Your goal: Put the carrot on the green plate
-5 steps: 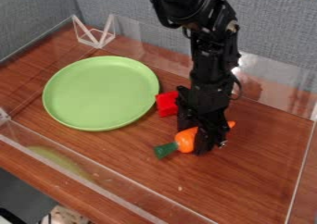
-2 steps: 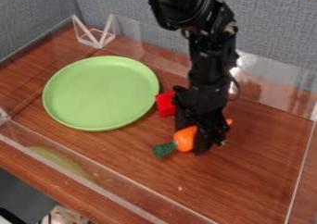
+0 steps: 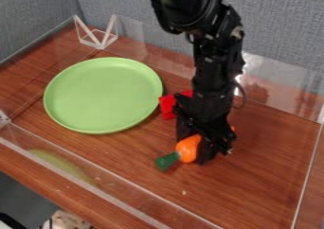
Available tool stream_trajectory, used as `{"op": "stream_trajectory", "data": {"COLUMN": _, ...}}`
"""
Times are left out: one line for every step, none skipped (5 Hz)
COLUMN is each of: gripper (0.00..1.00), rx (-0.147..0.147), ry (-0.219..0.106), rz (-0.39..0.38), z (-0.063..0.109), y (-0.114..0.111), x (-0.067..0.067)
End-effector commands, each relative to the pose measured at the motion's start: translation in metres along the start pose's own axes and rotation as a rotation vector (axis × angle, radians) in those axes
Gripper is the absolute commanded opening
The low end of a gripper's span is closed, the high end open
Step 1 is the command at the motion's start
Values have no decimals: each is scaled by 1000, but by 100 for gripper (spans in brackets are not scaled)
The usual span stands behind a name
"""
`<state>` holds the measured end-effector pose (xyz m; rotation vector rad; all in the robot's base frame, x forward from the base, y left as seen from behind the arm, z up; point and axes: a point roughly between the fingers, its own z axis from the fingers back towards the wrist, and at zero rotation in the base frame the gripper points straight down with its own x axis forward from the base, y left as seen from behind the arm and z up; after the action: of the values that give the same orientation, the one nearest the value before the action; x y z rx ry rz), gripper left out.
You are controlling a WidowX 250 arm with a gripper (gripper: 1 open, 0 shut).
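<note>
The carrot [image 3: 189, 149] lies on the bench [image 3: 252, 175] just below the middle of the frame, its dark green stem end [image 3: 166, 162] pointing down and to the left. The black claw [image 3: 207, 148] is down around its orange body, hiding much of it; whether the fingers grip it or only flank it, I cannot tell. Just above the carrot, partly behind the arm [image 3: 213, 58], is a red block [image 3: 169, 105]. The green plate [image 3: 104, 96] sits left of the arm, in the left half of the frame, apart from the carrot. Near the upper left corner stands a small white wire-like frame [image 3: 95, 32]. Grey panels [image 3: 285, 25] rise behind the bench. No writing can be read.
</note>
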<state>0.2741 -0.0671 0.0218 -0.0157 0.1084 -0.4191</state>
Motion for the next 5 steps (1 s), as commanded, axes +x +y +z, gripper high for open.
{"op": "stream_trajectory", "data": {"gripper": 0, "rx": 13, "ry": -28, "rz": -7, "z": 19, "y": -1, "x": -3}}
{"op": "stream_trajectory", "data": {"gripper": 0, "rx": 19, "ry": -23, "rz": -3, "z": 24, "y": 1, "x": -6}}
{"op": "stream_trajectory", "data": {"gripper": 0, "rx": 31, "ry": -19, "rz": -76, "z": 33, "y": 7, "x": -11}}
{"op": "stream_trajectory", "data": {"gripper": 0, "rx": 43, "ry": -22, "rz": -170, "z": 40, "y": 13, "x": -15}}
{"op": "stream_trajectory", "data": {"gripper": 0, "rx": 47, "ry": -35, "rz": -260, "z": 41, "y": 17, "x": -16}}
